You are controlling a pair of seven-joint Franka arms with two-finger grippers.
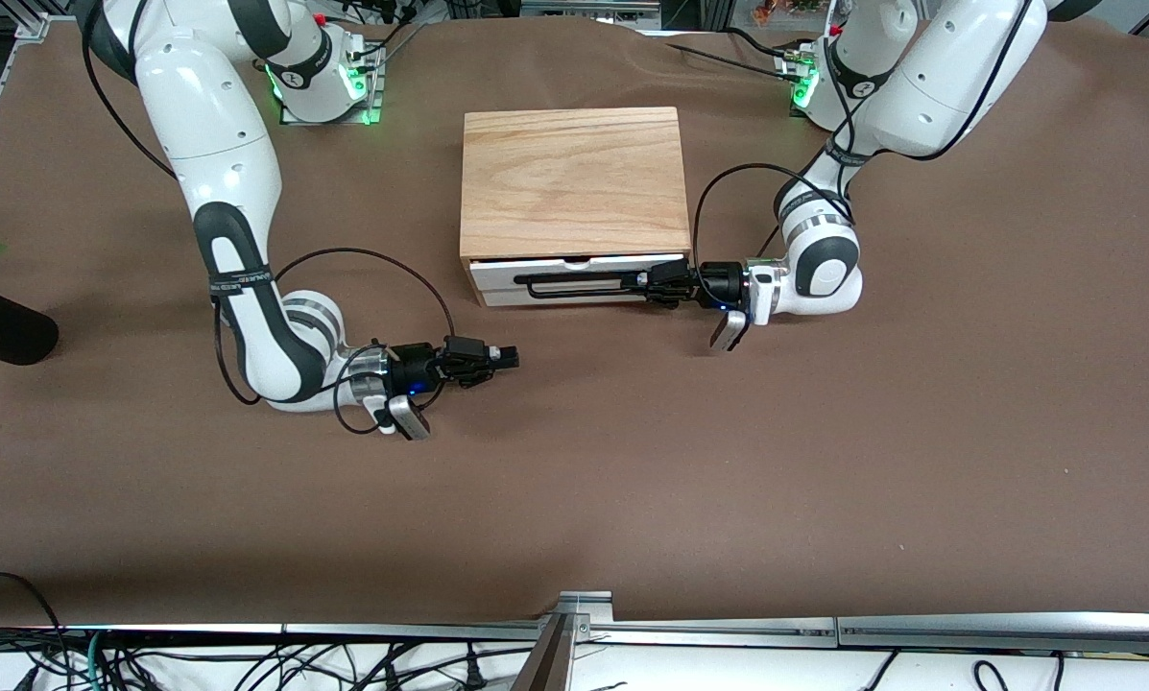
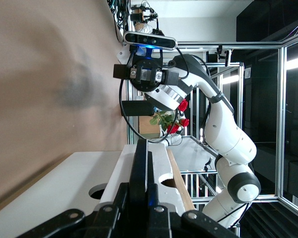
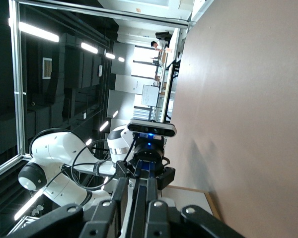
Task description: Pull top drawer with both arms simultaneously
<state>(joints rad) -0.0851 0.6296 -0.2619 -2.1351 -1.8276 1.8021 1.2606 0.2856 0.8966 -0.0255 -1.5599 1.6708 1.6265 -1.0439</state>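
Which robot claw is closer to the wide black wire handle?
Left. The left gripper is at the wide black wire handle of the drawer; the right gripper hovers over bare table, apart from it.

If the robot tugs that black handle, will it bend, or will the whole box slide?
The black wire handle looks like thin metal, so probably stiff. The left gripper grips one end only, so the top drawer might twist and stick. The wooden box sits loose on the table, so it could slide.
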